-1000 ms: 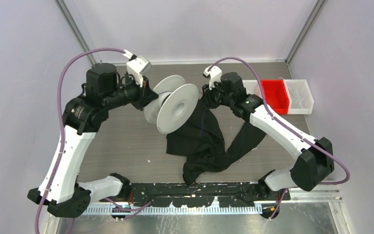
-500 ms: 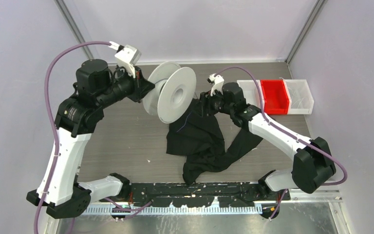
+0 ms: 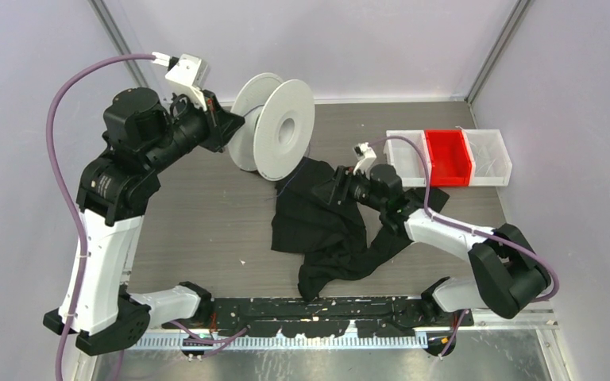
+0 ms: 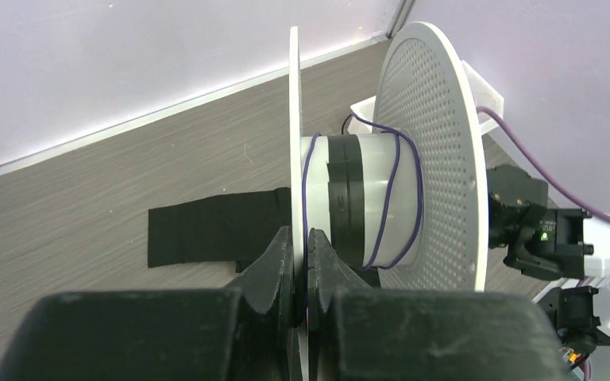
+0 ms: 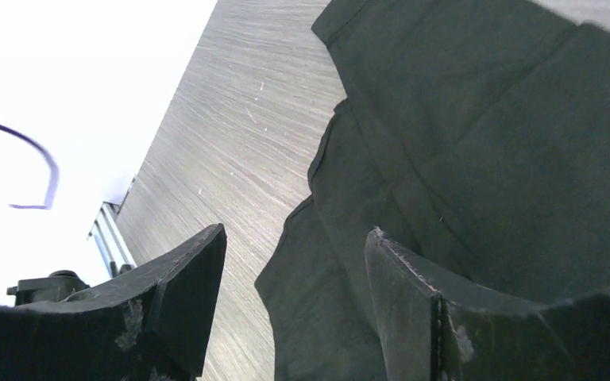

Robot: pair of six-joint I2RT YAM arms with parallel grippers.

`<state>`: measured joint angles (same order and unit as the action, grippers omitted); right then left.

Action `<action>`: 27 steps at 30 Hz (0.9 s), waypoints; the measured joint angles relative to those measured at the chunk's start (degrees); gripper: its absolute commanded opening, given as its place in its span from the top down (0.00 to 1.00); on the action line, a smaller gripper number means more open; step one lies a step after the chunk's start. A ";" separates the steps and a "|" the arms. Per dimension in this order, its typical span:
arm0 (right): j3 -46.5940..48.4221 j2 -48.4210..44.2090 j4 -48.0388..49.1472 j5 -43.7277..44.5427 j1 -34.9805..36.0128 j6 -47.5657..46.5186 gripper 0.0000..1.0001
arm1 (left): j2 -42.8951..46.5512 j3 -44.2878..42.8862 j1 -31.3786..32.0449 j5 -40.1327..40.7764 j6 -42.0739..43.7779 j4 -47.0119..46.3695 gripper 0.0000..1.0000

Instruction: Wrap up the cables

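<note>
The white plastic spool [image 3: 286,131] is held upright above the back of the table. My left gripper [image 3: 234,127] is shut on its near flange; in the left wrist view the jaws [image 4: 300,234] pinch the thin flange edge. The thin dark purple cable [image 4: 420,198] loops loosely a few times round the spool's hub, which also carries a black band. A short curved piece of cable [image 5: 50,171] shows at the left of the right wrist view. My right gripper [image 3: 335,190] is open and empty, low over the black cloth [image 3: 326,230], with its jaws [image 5: 298,234] wide apart.
The black cloth lies crumpled mid-table and also shows in the right wrist view [image 5: 484,159] and the left wrist view [image 4: 206,226]. A red bin [image 3: 447,156] sits between clear bins [image 3: 488,155] at the back right.
My left arm has carried the spool up and toward the back left. My right gripper has moved away from the spool, down and forward over the black cloth.
</note>
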<state>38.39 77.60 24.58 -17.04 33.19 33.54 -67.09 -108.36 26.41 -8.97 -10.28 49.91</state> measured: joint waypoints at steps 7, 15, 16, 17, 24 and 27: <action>-5.16 0.31 13.60 0.52 1.22 8.98 0.30 | -0.50 0.00 0.00 1.42 -0.11 0.04 1.00; -8.09 2.95 27.58 3.37 4.87 19.04 0.30 | -0.52 0.00 0.00 1.88 -0.26 -0.35 1.00; -8.09 3.45 28.41 4.11 6.19 19.71 0.30 | -0.52 0.00 0.00 1.88 -0.28 -0.42 1.00; -8.09 3.96 29.27 4.85 7.41 20.57 0.30 | -0.52 0.00 0.00 1.88 -0.31 -0.46 1.00; -7.93 12.35 38.10 10.40 12.50 27.41 0.30 | -0.79 0.00 0.00 1.86 -0.31 -1.22 1.00; -7.19 16.20 40.04 11.76 12.57 29.75 0.31 | -0.92 0.00 0.00 1.86 -0.28 -1.38 1.00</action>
<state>31.20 93.80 64.62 -5.28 45.76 63.29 -68.01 -108.36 26.41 -7.11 -10.57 48.53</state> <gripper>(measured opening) 0.697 0.048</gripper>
